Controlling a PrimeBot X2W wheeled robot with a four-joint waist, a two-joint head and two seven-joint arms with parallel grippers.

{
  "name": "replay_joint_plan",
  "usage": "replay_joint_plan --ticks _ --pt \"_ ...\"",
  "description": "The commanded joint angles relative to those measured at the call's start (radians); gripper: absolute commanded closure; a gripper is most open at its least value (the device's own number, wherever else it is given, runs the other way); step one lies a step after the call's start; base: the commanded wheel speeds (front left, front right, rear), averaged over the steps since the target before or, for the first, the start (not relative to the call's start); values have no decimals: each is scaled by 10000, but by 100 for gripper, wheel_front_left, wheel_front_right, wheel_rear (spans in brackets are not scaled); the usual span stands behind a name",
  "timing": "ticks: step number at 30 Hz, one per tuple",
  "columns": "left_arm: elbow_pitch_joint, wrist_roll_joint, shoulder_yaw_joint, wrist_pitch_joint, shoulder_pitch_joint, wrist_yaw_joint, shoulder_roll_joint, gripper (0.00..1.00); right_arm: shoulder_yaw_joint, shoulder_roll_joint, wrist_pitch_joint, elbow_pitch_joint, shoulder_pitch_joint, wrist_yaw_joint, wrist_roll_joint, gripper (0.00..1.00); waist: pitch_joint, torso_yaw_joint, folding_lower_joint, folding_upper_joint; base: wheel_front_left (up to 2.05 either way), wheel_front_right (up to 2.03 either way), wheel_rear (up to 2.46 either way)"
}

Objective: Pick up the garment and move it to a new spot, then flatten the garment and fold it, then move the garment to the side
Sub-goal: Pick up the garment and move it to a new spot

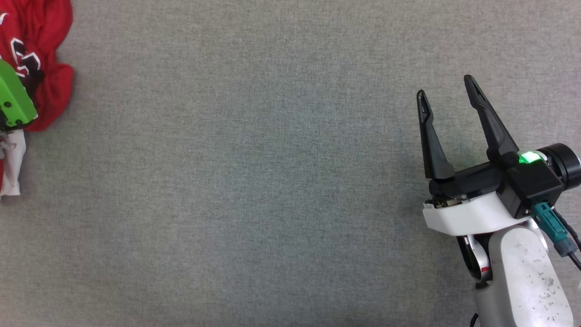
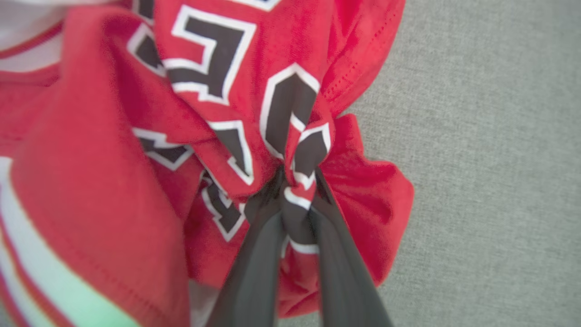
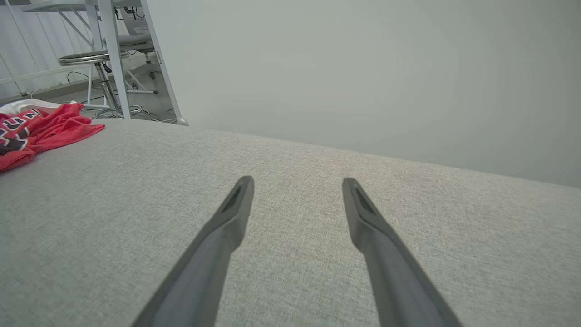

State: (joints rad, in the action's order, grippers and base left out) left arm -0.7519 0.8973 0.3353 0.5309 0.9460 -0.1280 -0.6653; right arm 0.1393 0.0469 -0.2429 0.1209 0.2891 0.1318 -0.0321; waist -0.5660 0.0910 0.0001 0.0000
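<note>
- The garment [image 1: 47, 50], a crumpled red jersey shirt with a white sleeve and black lettering outlined in white, lies in a heap at the far left edge of the grey woven tabletop [image 1: 272, 181], on the robot's left side.
- The left gripper [image 2: 297, 181], two long dark fingers, is pinched together on a bunched fold of the garment right at the printed lettering. The cloth is squeezed into a narrow waist between the fingers.
- The right gripper [image 1: 446, 88], a matching dark pair on a white and black wrist, hovers with its fingers spread wide and nothing between them. It is over bare tabletop on the right, well apart from the shirt.
- To my eye this is the very first step, the pick-up. The grip looks made, but I can't tell whether any of the heap is off the table.
- Next, I'd guess, comes a lift and a carry toward the open middle of the table. With a single-point pinch the rest will hang and drag, so it needs enough height to clear the surface. The fold may slip if pulled sharply.
</note>
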Motion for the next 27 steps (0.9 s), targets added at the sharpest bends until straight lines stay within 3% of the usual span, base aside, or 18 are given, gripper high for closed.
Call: replay_joint_plan --ticks 1,17,27 --pt "-11 -104 26 -340 -149 -26 42 100 -8 33 -100 -68 77 -11 -1 0 324 35 -1 0 0 0 0" --pt "1371 -1252 658 -4469 -1287 -25 -70 100 -371 33 -182 -804 -944 -11 540 0 3319 -134 -1 0 0 0 0" --pt "3248 -2104 1613 -5689 -2059 -26 95 100 -442 33 -187 -880 -1554 -11 978 0 4606 -873 -1 0 0 0 0"
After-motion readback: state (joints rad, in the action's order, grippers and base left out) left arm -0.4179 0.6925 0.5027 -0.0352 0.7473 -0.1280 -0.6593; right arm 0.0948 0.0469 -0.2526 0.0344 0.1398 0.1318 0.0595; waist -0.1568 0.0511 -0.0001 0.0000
